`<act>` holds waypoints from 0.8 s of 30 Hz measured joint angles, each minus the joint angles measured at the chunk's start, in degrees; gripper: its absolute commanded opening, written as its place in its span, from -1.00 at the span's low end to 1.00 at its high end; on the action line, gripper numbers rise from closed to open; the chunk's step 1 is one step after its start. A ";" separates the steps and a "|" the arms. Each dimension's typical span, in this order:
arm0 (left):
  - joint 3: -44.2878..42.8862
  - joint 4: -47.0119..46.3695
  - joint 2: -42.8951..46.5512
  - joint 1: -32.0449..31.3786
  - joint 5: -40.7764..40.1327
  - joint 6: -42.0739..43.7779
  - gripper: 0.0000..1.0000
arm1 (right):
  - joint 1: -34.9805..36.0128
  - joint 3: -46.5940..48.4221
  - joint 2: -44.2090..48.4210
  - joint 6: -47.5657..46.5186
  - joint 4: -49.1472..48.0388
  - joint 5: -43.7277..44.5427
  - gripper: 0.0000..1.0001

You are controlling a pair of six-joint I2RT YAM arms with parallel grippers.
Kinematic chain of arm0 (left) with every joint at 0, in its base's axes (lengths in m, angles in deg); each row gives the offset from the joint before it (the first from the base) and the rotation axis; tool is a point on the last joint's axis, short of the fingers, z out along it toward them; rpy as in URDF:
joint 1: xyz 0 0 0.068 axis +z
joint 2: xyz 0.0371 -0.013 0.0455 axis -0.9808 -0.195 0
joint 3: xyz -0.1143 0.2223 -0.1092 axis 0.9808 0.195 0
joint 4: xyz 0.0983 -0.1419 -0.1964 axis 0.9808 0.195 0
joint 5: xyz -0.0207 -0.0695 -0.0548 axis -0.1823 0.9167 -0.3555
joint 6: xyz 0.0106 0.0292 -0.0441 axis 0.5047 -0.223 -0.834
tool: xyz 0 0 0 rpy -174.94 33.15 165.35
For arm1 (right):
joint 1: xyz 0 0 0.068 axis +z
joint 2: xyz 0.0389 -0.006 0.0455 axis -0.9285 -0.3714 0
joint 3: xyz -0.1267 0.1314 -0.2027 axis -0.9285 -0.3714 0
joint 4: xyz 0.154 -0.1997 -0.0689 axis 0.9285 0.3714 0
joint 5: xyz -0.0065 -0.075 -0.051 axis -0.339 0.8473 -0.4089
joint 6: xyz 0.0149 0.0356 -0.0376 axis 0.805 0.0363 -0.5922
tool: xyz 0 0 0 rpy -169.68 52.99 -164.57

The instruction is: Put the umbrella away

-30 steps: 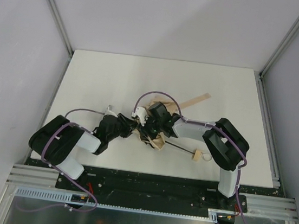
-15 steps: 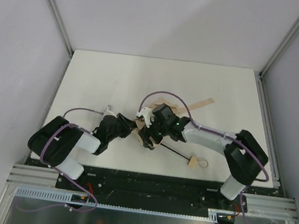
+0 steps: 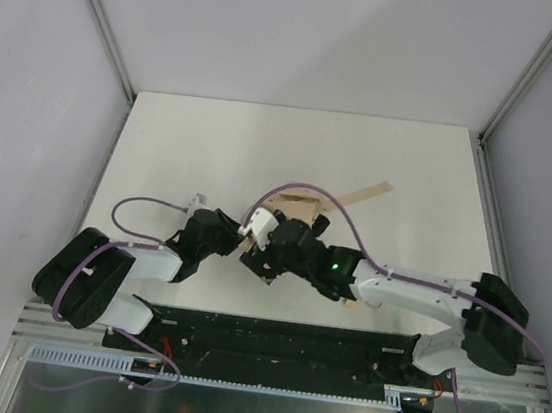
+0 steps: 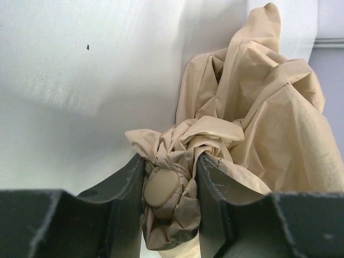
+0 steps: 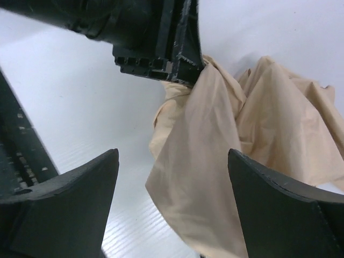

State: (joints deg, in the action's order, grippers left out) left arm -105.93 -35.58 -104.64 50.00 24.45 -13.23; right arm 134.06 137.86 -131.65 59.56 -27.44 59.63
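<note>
Umbrella (image 3: 301, 210): crumpled tan heap near mid-table (image 3: 183, 145), toward near edge, mostly hidden in top view under both wrists. Flat tan strip (image 3: 369, 191) of it poking out toward far right, lying on tabletop.

Left gripper (image 4: 169, 174): clamped on a twisted wad of the fabric, w/ a round tan disc (image 4: 163, 189) caught between the two dark fingers (image 4: 129, 188). Rest of cloth bunched in shiny folds up & to right past the tips; white surface on the left of it.

Right gripper (image 5: 173, 156): spread wide, one finger (image 5: 80, 193) each side of a loose fold of cloth, no contact visible. Holding nothing. Left arm's black fingers seen just above in that view, gripping top of same fold.

In top view: both arms reaching inward, wrists meeting just beside each other at near side of heap. Can't tell shaft or ribs under the arms.
</note>
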 measured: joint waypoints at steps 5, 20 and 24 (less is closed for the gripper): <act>-3.30 8.57 1.44 -0.02 -0.37 -0.81 -1.00 | 2.29 -2.29 -8.44 -5.18 -7.65 5.01 0.59; -9.20 23.26 0.63 0.96 2.23 -4.35 -1.00 | 4.20 -2.93 -24.72 -11.04 -20.35 15.45 -0.12; -10.27 25.33 0.33 1.60 2.23 -4.85 -1.00 | 2.82 -2.84 -25.83 -9.92 -22.93 15.82 -0.55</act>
State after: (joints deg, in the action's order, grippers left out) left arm -116.20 -10.25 -104.32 51.60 26.68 -18.08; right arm 136.88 135.02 -157.48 49.64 -50.37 75.45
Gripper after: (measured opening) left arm 0.382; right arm 0.386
